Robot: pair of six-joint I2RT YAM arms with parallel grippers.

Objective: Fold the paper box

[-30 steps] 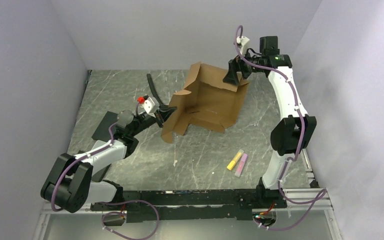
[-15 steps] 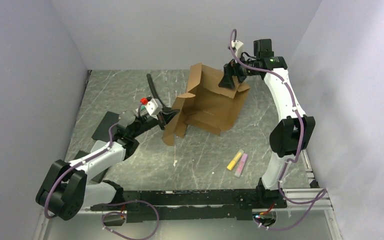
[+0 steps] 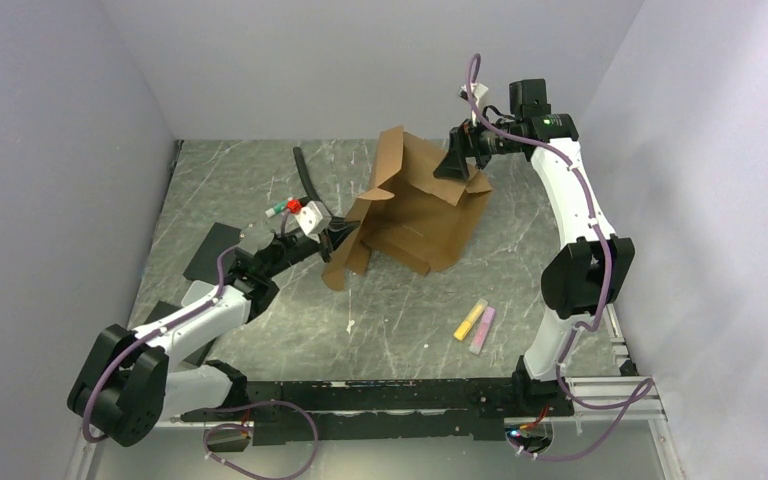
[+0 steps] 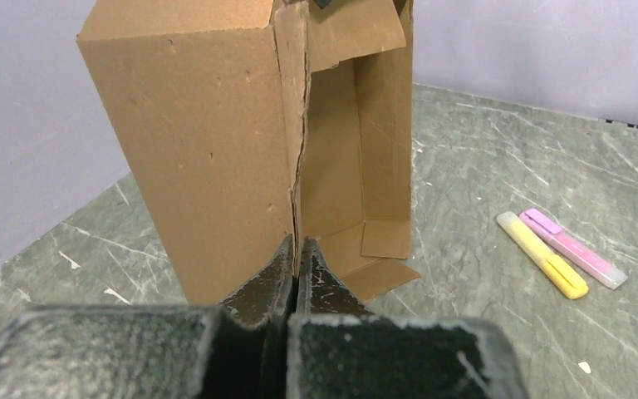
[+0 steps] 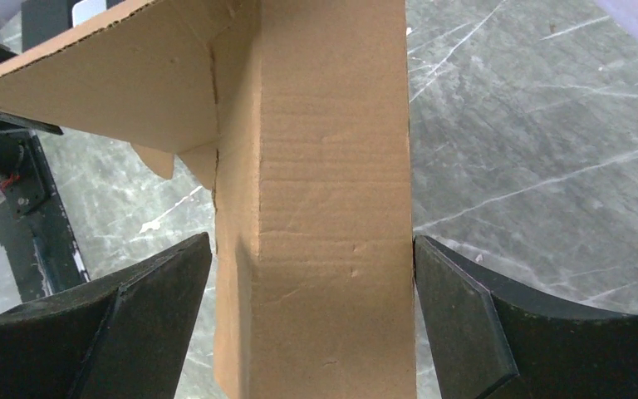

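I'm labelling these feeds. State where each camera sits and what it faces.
Top external: above and behind the bases, looking down on the table, both arms and the paper box.
Left wrist: behind the left tool, shut on a box wall; two markers beyond.
Right wrist: behind the right tool, straddling a box wall.
All three share the box.

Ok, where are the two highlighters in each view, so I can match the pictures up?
Top external: highlighters lie side by side on the table, lower right of centre, nearer the arm bases than the box.
Left wrist: highlighters at right, on the table, right of the box.
Right wrist: not in it.
Shared landmark: the box, in all three views.
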